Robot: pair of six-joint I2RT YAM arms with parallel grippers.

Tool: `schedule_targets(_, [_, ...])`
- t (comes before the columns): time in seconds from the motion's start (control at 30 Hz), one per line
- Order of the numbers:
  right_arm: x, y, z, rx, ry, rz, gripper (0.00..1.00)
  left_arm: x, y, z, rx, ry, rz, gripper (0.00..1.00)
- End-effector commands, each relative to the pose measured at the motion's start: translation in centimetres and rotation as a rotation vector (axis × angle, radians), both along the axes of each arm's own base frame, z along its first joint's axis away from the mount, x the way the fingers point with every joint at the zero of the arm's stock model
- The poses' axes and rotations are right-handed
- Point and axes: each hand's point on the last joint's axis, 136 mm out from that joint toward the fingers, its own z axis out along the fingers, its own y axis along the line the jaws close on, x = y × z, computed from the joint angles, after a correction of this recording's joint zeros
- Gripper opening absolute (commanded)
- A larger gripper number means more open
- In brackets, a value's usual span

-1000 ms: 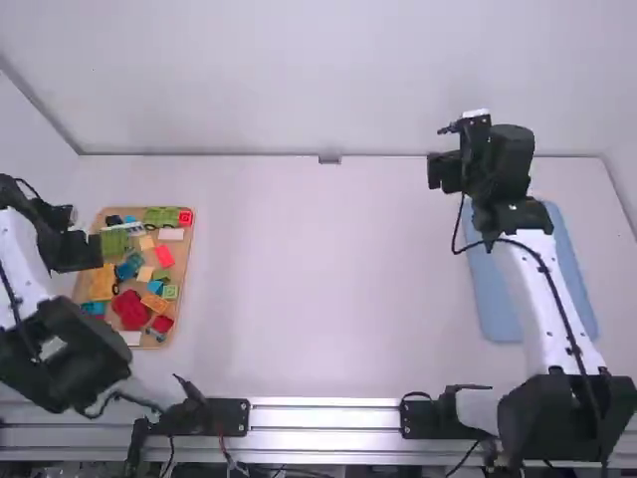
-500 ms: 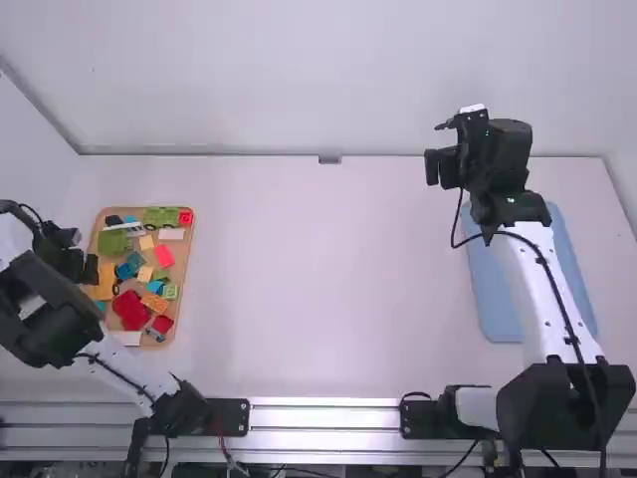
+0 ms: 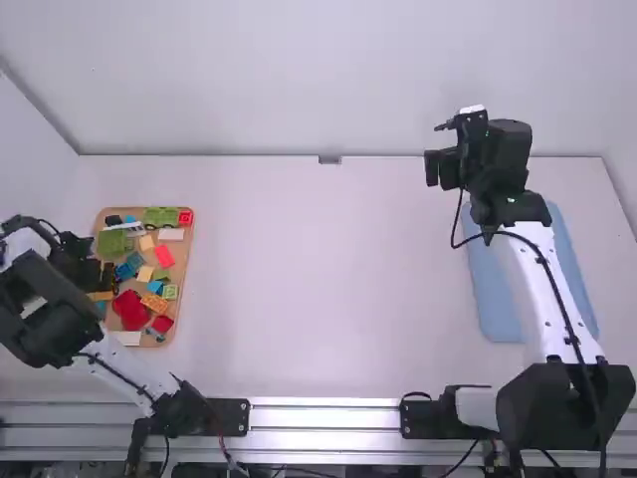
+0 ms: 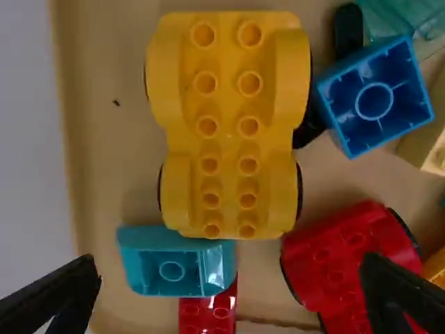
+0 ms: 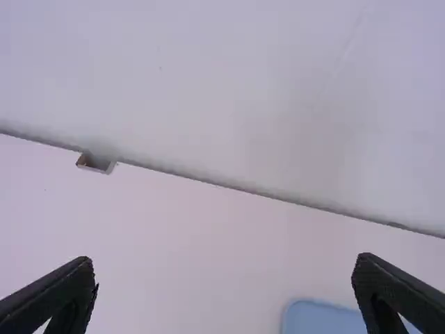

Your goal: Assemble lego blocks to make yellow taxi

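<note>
Tool (image 3: 103, 275) on the left arm hangs over the tan tray (image 4: 111, 181), its fingers wide apart. Inside the tray lies a yellow plastic wheeled base (image 4: 229, 139), studs up, with rounded fenders and black tyres. Beside its narrower end are a teal hollow block (image 4: 174, 268) and a red wheeled base (image 4: 327, 254); a bright blue hollow block (image 4: 375, 97) sits near its broader end. Right tool (image 3: 440, 168) is above the far part of the white counter (image 3: 328, 269), fingers spread wide too.
</note>
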Motion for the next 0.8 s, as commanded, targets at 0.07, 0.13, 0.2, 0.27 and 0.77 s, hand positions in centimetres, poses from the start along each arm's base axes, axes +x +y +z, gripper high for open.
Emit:
schedule_targets(0.07, [0.4, 0.4, 1.4, 0.006, -0.029, 0.010, 0.98, -0.2, -0.7, -1.7, -0.014, -0.003, 0.008, 1.00])
schedule_targets(0.13, [0.3, 0.6, 1.4, 0.015, -0.030, 0.026, 0.98, -0.1, -0.5, -1.9, -0.002, -0.014, 0.026, 0.99])
schedule_targets(0.2, [0.3, 1.0, 1.4, 0.025, -0.030, 0.045, 0.98, 0.2, -0.3, -1.9, 0.006, -0.026, 0.038, 0.85])
schedule_targets(0.27, [0.3, 1.0, 1.4, 0.026, -0.031, 0.045, 0.99, 0.2, -0.2, -1.9, 0.008, -0.027, 0.038, 0.78])
schedule_targets(0.77, [0.3, 1.0, 1.4, 0.022, -0.029, 0.046, 0.98, 0.8, -0.3, -3.2, 0.020, -0.080, 0.034, 0.80])
